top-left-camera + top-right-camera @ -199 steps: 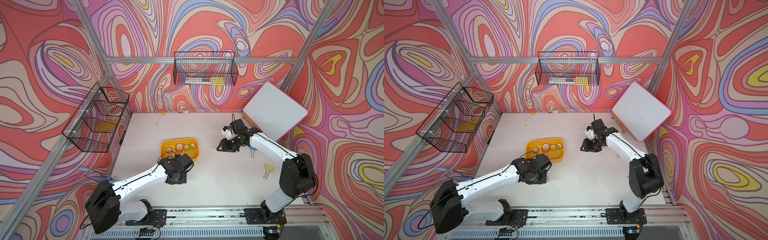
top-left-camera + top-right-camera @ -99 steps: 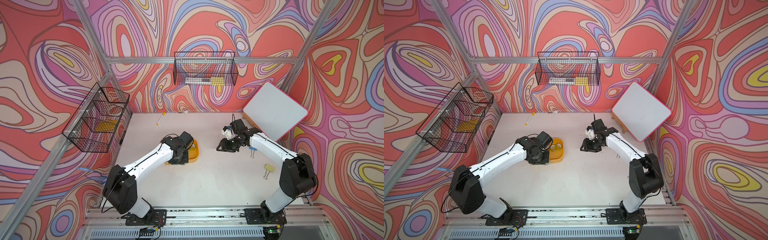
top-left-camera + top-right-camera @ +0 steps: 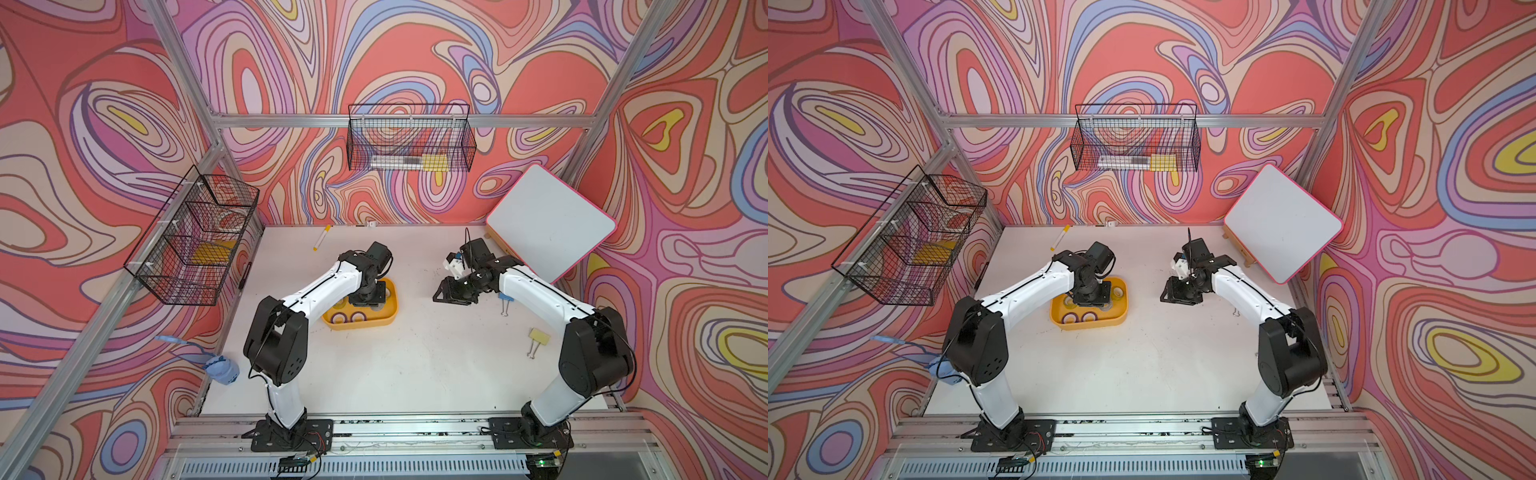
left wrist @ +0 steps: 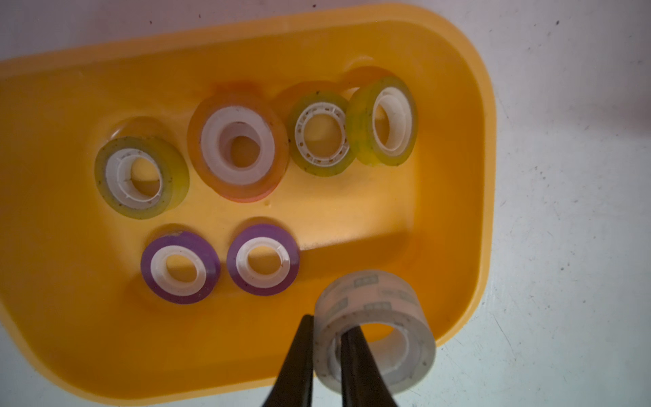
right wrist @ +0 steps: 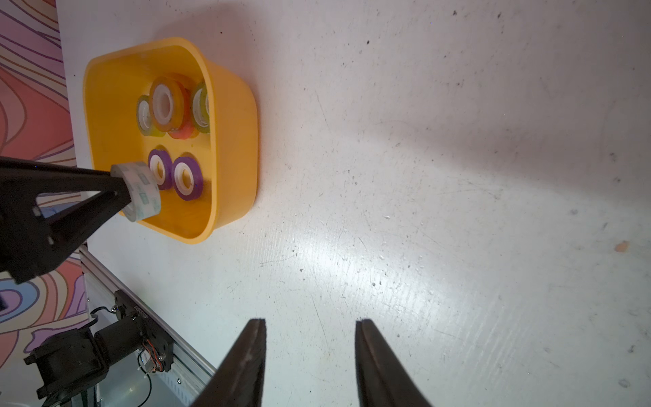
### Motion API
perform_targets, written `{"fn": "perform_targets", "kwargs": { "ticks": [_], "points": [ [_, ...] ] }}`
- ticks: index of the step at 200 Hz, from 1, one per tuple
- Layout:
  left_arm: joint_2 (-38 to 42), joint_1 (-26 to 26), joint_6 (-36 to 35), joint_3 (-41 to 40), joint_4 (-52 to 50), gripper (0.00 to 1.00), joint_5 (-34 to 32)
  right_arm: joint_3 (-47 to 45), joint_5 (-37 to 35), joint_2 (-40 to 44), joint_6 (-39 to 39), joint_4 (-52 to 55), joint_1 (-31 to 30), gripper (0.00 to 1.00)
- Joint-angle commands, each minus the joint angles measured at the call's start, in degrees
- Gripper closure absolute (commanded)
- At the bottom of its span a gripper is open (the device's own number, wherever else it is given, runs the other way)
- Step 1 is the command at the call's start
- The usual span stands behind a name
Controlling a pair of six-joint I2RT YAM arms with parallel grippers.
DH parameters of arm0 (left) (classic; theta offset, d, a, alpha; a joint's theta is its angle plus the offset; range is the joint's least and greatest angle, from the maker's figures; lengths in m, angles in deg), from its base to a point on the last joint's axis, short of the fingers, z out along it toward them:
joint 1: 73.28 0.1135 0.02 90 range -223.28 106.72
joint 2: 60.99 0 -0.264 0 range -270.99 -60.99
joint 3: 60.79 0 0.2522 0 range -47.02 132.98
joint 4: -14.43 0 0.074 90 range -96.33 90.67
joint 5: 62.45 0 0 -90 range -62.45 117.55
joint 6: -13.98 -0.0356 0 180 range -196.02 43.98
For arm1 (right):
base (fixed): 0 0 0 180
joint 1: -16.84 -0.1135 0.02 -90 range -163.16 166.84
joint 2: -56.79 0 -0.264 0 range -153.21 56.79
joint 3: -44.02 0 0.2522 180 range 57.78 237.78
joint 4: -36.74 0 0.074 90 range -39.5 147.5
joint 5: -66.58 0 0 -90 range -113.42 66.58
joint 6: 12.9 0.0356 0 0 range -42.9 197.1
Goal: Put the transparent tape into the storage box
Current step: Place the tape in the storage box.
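Note:
My left gripper (image 4: 327,322) is shut on the transparent tape (image 4: 366,292). One finger is inside the roll's core and the other is outside, pinching its wall. The roll (image 5: 141,186) hangs above one corner of the yellow-orange storage box (image 4: 440,176), partly over its rim. In both top views the left gripper (image 3: 365,299) (image 3: 1090,297) reaches down over the storage box (image 3: 390,309) (image 3: 1123,307). Green, orange and purple tape rolls (image 4: 262,260) lie inside. My right gripper (image 5: 310,320) (image 3: 451,291) is open and empty, low over bare table to the box's right.
Black wire baskets hang on the left wall (image 3: 195,241) and the back wall (image 3: 409,139). A whiteboard (image 3: 548,220) leans at the back right. A marker (image 3: 321,240) lies near the back wall. Binder clips (image 3: 538,338) lie by the right arm.
My left arm has swung from the table in front of the storage box to above it, carrying the transparent tape. The right arm has not moved.

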Motion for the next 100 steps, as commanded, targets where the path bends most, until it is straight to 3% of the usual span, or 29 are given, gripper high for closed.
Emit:
{"fn": "perform_targets", "kwargs": {
  "ticks": [1, 59, 100],
  "points": [
    [-2.86, 0.78, -1.74, 3.82, -0.06, 0.84, 0.81, 0.82, 0.28, -0.60, 0.43, -0.91, 0.28, 0.57],
    [-7.04, 2.15, -2.24, 7.51, -0.47, 0.85, 1.74, 1.30, 0.23, -1.37, 0.30, -0.56, 0.28, 0.57],
    [-4.48, 2.22, -1.14, 0.17, 1.48, 0.85, 3.87, 1.56, 0.01, -2.05, 0.21, -0.63, 0.33, 0.57]
  ]
}}
